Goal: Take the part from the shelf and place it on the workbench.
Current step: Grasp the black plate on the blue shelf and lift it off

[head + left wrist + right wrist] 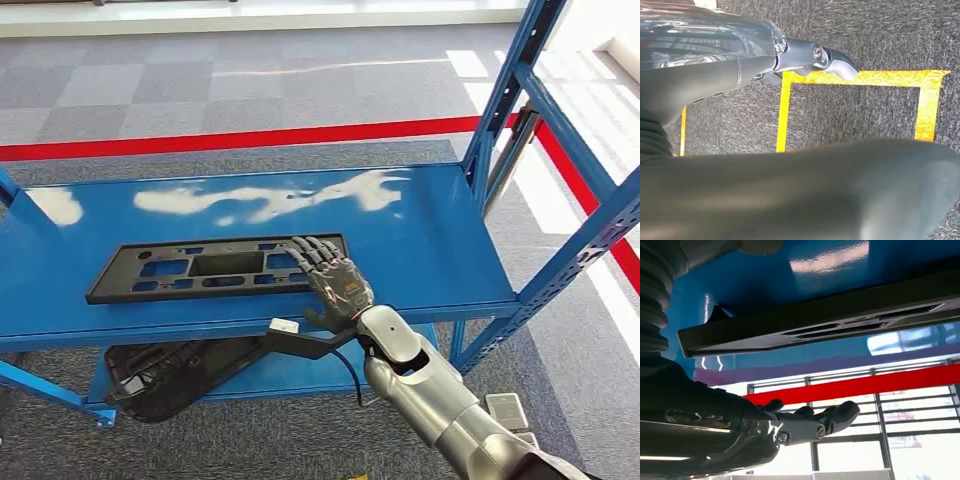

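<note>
A flat black plastic part point(215, 267) with several cut-outs lies lengthwise on the blue shelf point(430, 240). My right hand point(332, 283) reaches over the part's right end with its fingers stretched flat and spread. In the right wrist view a gap shows between the part point(821, 322) and the extended fingers point(828, 421), so nothing is gripped. My left hand point(806, 57) hangs above the carpet, one finger straight out and nothing in it.
A second black part point(173, 375) lies on the lower shelf level. Blue uprights point(506, 90) rise at the shelf's right end. A red line point(226, 140) crosses the grey carpet behind; yellow tape point(866, 77) marks the floor below.
</note>
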